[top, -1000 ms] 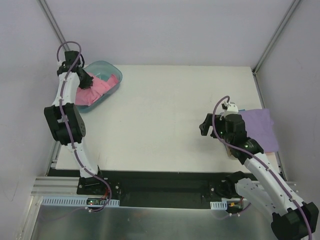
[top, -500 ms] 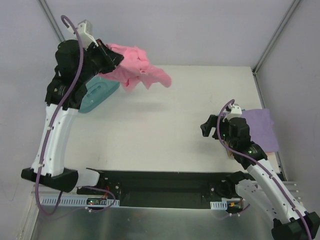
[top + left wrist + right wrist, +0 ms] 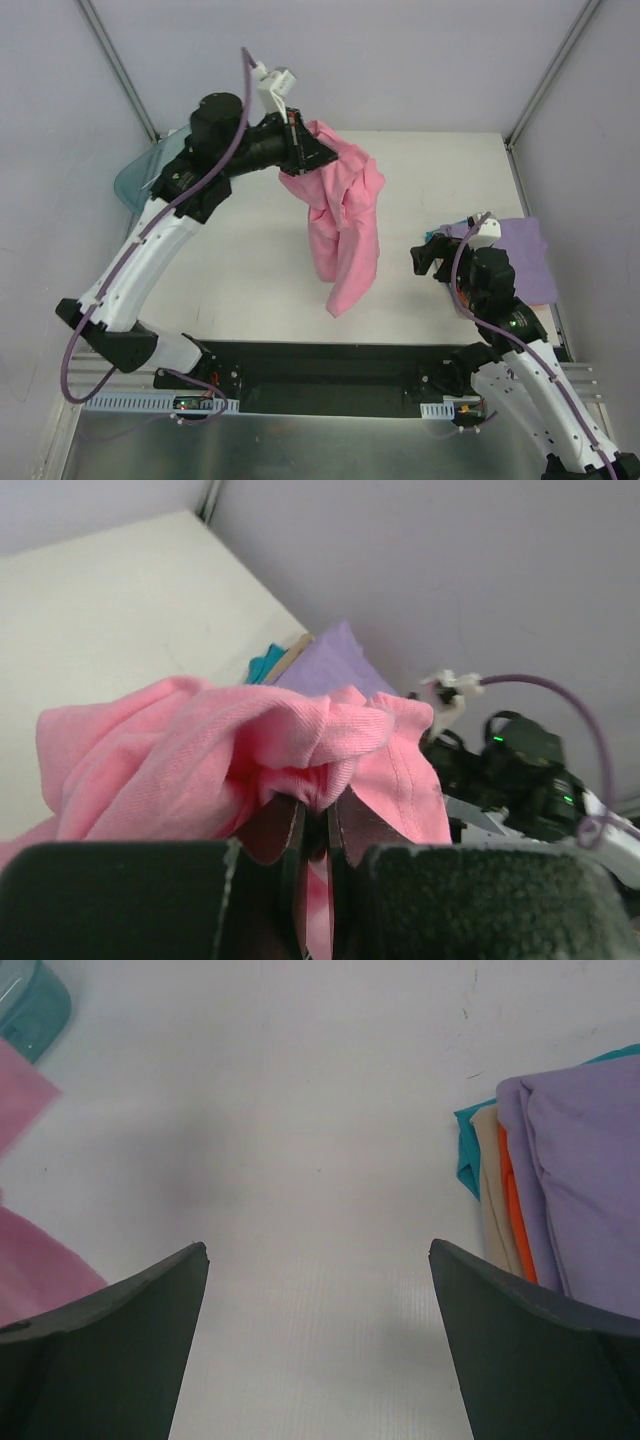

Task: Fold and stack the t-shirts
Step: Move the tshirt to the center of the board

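Jaws of the left gripper (image 3: 308, 150) are pressed together on a bunched fold of the pink tee (image 3: 345, 225). The left wrist view shows cloth pinched in the narrow slot between them. The grip is on a gathered wad, not a hem or shoulder, so the garment hangs as a twisted column rather than a flat panel.

The tee is held in the air over the middle of the table (image 3: 230, 270), its lower end hanging toward the near edge. Whether that end touches the surface cannot be told. The high hold probably keeps the cloth clear of the tub (image 3: 140, 170) at the far left corner and lets its weight draw out some creases before laying down.

Appearance: plain bubblegum pink, soft, heavily rumpled, with long vertical folds. No label, neckline or sleeve can be made out.

A stack (image 3: 520, 255) lies at the right edge of the table, well apart from the tee. Lavender is on top, with orange, pale and teal edges showing beneath in the right wrist view.

The right gripper (image 3: 430, 255) hovers just left of the stack, jaws wide apart and empty. It is probably waiting while the left arm moves the tee.
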